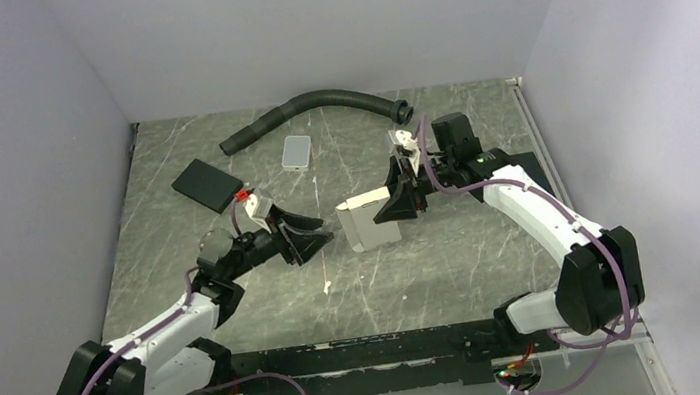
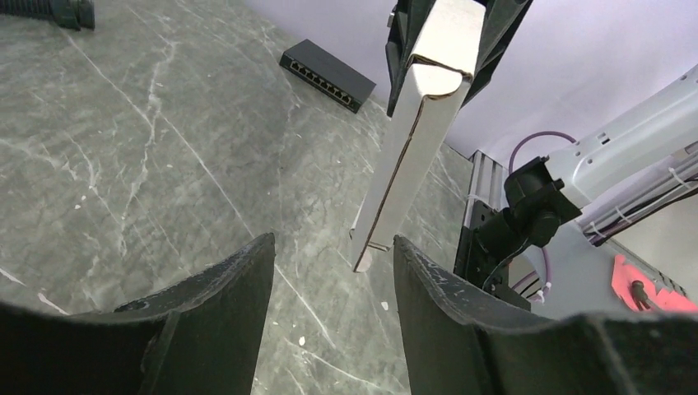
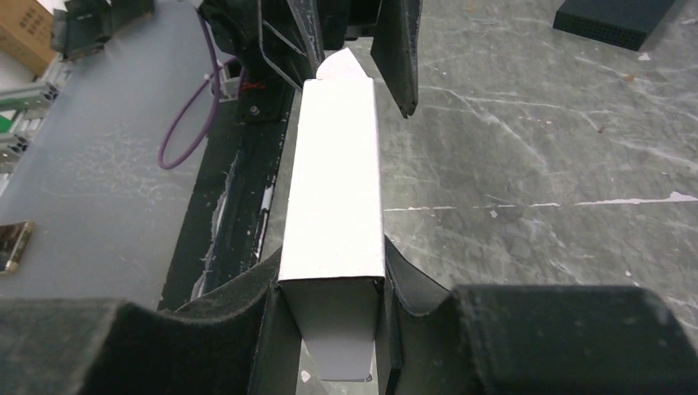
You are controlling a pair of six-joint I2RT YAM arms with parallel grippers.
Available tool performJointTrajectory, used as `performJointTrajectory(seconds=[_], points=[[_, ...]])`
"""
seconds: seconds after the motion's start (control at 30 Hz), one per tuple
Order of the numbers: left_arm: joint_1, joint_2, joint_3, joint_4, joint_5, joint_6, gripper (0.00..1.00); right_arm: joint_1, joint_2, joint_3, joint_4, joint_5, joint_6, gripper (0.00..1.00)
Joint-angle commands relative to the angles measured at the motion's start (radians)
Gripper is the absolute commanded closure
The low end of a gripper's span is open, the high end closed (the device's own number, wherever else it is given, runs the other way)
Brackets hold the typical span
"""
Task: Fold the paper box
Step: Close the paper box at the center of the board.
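Cardboard fills the right gripper (image 3: 333,280): its jaws are clamped on the two broad faces of the paper box (image 3: 337,181), close to one end. The left gripper (image 2: 333,247) has its jaws apart with nothing in them. In the right wrist view its fingers (image 3: 397,49) stand on either side of the carton's far end without pinching it.

The box is held off the table (image 1: 435,268), over its middle, between the two grippers. It already looks formed into a slim rectangular sleeve, so I judge the body done. Only the far end seems open: a rounded tuck flap sticks out there, and the end at the right gripper is closed. Tucking that flap is likely what remains.

The right arm reaches forward and bends inward, with its wrist about level. The left arm stretches across well above the table, aimed at the box's free end. A black hose (image 1: 314,101), grey tile (image 1: 297,151) and black pad (image 1: 208,185) lie well behind.
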Motion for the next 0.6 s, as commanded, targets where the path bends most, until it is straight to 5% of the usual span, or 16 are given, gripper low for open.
performJointTrajectory(seconds=[0.0, 0.4, 0.57], points=[[-0.010, 0.022, 0.001, 0.135, 0.031, 0.085, 0.41, -0.016, 0.005, -0.015, 0.120, -0.093, 0.103, 1.00], [-0.160, 0.025, -0.082, 0.034, -0.138, 0.678, 0.36, -0.045, 0.014, -0.067, 0.404, -0.185, 0.442, 1.00], [-0.201, 0.078, -0.065, 0.053, -0.189, 0.792, 0.34, -0.050, 0.017, -0.065, 0.436, -0.197, 0.501, 1.00]])
